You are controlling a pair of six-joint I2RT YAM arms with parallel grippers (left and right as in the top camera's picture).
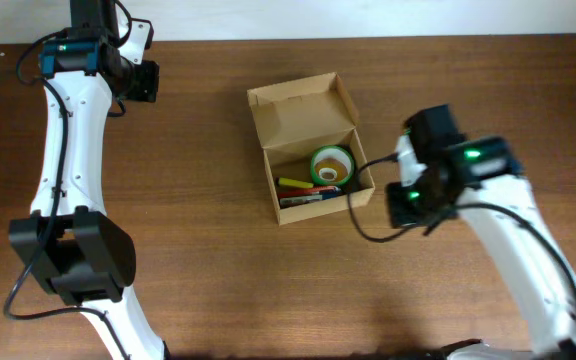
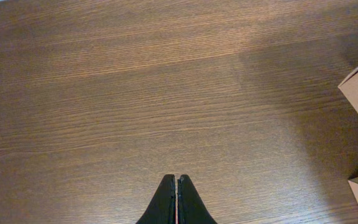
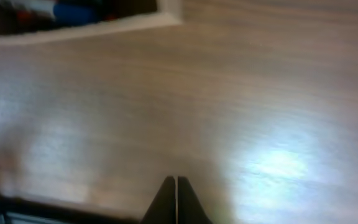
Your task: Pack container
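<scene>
Container [image 1: 303, 112] sits centre of the bench [image 1: 218, 280], flap open, tape roll [image 1: 332, 163] and markers [image 1: 303, 190] inside. Left hand [image 2: 176, 186] and right hand [image 3: 176, 186] pinched closed, empty. Filling looks done; next, fold the flap down.

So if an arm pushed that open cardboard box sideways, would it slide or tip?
Probably slide: the box sits low and flat on the smooth table. It is likely light, holding only a tape roll and markers. The open lid may flex.
</scene>
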